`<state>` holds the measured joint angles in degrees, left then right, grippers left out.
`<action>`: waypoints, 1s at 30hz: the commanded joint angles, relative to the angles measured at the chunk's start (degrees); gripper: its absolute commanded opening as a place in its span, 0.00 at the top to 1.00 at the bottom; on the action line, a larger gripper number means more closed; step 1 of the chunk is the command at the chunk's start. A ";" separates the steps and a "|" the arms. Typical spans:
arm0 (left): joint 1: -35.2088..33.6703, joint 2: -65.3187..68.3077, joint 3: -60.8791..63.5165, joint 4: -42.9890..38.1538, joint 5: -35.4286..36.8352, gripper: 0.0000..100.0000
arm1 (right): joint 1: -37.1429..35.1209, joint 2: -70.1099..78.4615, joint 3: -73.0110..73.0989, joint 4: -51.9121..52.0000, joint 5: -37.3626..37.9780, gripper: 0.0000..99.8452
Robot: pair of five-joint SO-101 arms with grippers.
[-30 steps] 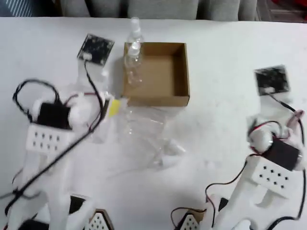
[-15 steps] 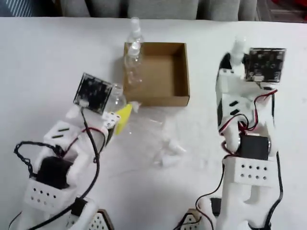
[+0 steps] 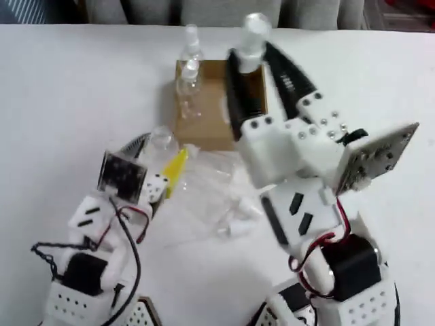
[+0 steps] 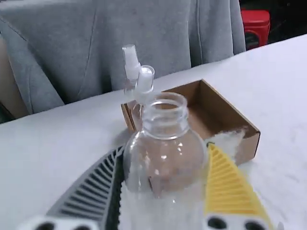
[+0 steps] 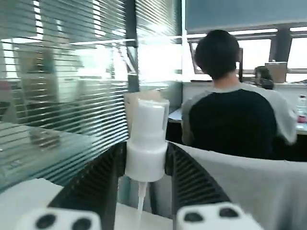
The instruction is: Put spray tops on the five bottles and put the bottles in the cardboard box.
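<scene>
The white counter (image 3: 61, 81) carries everything. The right arm stands tall over its middle, and its black claw (image 3: 251, 54) hangs above the far right part of the cardboard box (image 3: 207, 136). That claw is pinching a white spray top (image 3: 253, 32) by its collar. In the right wrist view the same spray top (image 5: 146, 143) sits upright between the two black fingers (image 5: 103, 184), its thin dip tube hanging down below.

The left arm is low at the near left. Its claw (image 3: 158, 151), one finger grey and one yellow, grips a clear bottle (image 3: 161, 138) just off the box's near left corner. The left wrist view shows this bottle (image 4: 163, 143) upright with its neck open and no top on it.

A crumpled clear plastic bag (image 3: 204, 173) lies in front of the box, with loose white spray tops (image 3: 239, 207) on it.

Two capped bottles (image 3: 188, 78) stand close together at the box's left wall. Whether both stand inside it, I cannot tell.
</scene>
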<state>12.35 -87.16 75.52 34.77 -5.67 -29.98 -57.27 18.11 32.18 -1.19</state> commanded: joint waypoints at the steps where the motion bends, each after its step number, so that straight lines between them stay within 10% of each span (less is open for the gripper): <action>1: 0.84 -11.65 4.13 -2.29 0.79 0.98 | -4.53 3.12 -4.31 -4.00 -0.26 0.98; 11: 2.86 -17.63 9.32 -2.81 14.15 0.98 | -13.32 5.23 -6.42 0.57 -0.62 0.98; 30: 3.03 -17.63 11.43 -2.73 5.89 0.98 | -13.41 12.62 -6.42 -4.70 -0.62 0.98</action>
<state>14.46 -103.87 87.30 34.15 1.19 -42.99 -45.05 14.42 29.01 -1.19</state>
